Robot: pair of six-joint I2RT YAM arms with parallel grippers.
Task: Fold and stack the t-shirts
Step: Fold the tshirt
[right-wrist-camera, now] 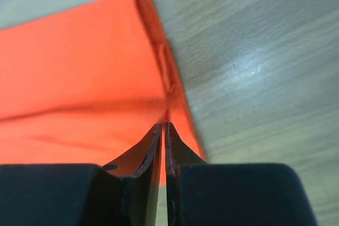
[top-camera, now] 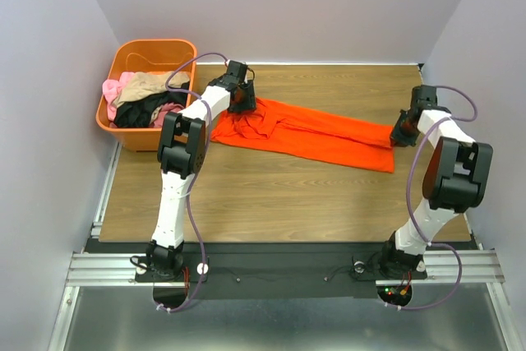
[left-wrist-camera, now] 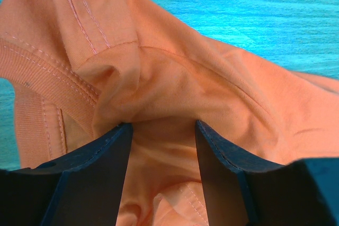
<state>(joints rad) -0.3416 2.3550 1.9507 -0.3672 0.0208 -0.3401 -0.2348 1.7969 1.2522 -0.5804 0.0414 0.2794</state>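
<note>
While the orange tee (top-camera: 304, 131) is lying across the far part of the table (top-camera: 271, 195), it is looking only partly folded. It is drawn into a long narrow band running from a rumpled collar end on the left to a flat, squared hem end on the right.

The left gripper (left-wrist-camera: 161, 125) is hovering right at the collar end. Its jaws are standing apart, with bunched cloth and seams sitting at and between the tips, not visibly pinched. The right gripper (right-wrist-camera: 163, 125) is sitting at the hem corner with its jaws drawn almost together. A crease in the cloth is running straight into the tips, so I judge it to be pinching the tee's edge.

The lengthwise fold is appearing done along the body, but the sleeves and neck are lying crumpled and need smoothing. The band is not yet being folded end over end into a compact square.

The other shirts (top-camera: 140, 100), pink, tan and black, are heaped in the tub (top-camera: 131, 55) at the table's far left corner, none of them folded. No stack is showing anywhere, so most of the job is remaining.
</note>
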